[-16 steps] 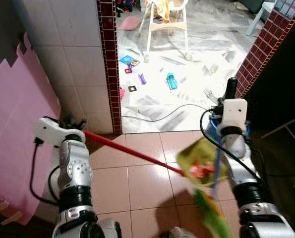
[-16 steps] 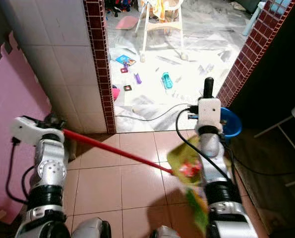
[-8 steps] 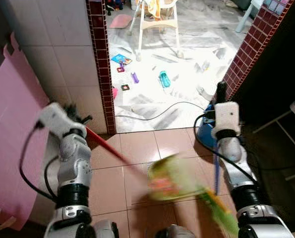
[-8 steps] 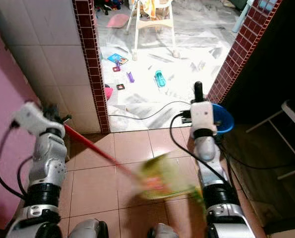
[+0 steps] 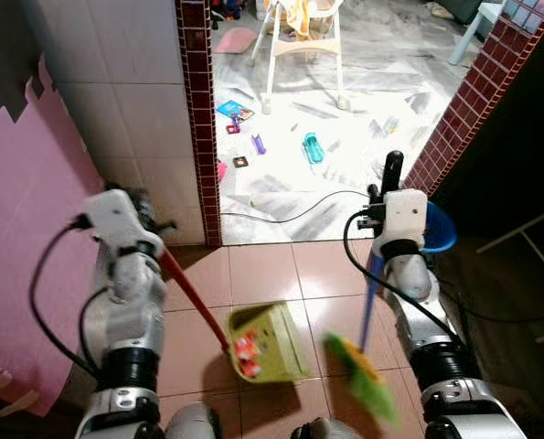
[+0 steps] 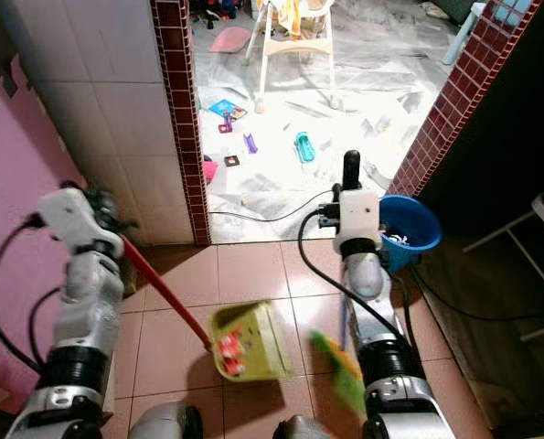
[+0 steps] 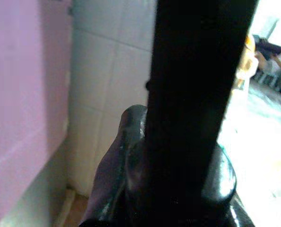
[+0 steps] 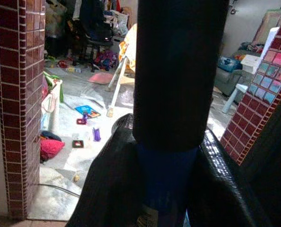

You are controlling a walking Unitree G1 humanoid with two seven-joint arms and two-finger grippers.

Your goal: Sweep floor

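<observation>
Over glossy tiles (image 5: 258,270), plastic dustpan (image 5: 264,342), perhaps littered.

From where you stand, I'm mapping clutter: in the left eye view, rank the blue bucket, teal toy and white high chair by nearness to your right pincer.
Measured from the right pincer:
1. Blue bucket, just beside it, to its right.
2. Teal toy, on the pale floor past the doorway, to its left.
3. White high chair, farthest, deep in the room.

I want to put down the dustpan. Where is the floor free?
Free: brown tiles between dustpan and doorway cable. Crowded: white floor beyond, with toys and high chair.
</observation>
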